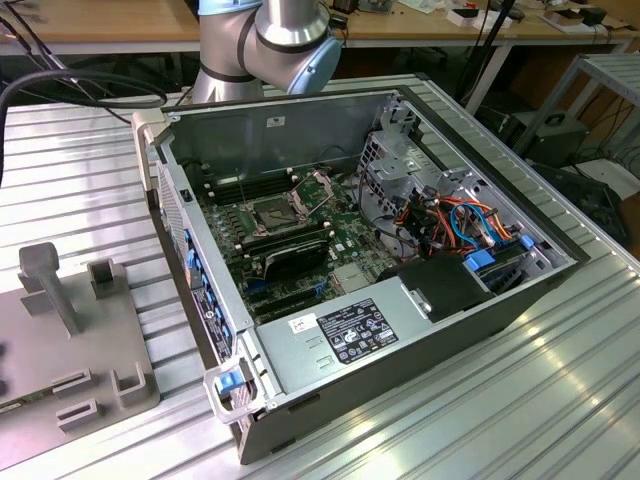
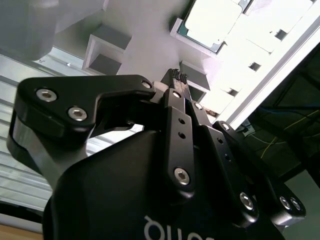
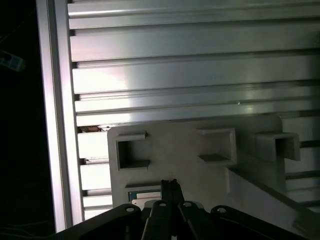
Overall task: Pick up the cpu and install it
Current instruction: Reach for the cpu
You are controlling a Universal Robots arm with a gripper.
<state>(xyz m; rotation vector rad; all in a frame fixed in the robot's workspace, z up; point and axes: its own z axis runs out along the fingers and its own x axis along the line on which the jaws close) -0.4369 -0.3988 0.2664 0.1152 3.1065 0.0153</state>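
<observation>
Jaws: pinched tip to tip in both wrist views, fingertips meeting, nothing held. Hanging over grey fixture plate; no contact with it, as far as can be judged.

cpu: flat in a square recess of that plate, pale top up, greenish rim showing. Near the tips but apart from them. Not yet lifted.

Exterior view: fixture plate at about 8 o'clock from open computer case, both on ribbed table. Socket near case centre, retaining frame apparently raised at its 2 o'clock.

Risks, judged:
- Scraping or pressing the chip instead of gripping it, if brought down with tips closed.
- Little edge to catch, thin sides being sunk in the recess; tilt or drop likely from an off-centre pinch.
- Bent contacts from tilted or rotated seating at the socket.
- Snag on cables or case walls near the socket.
</observation>
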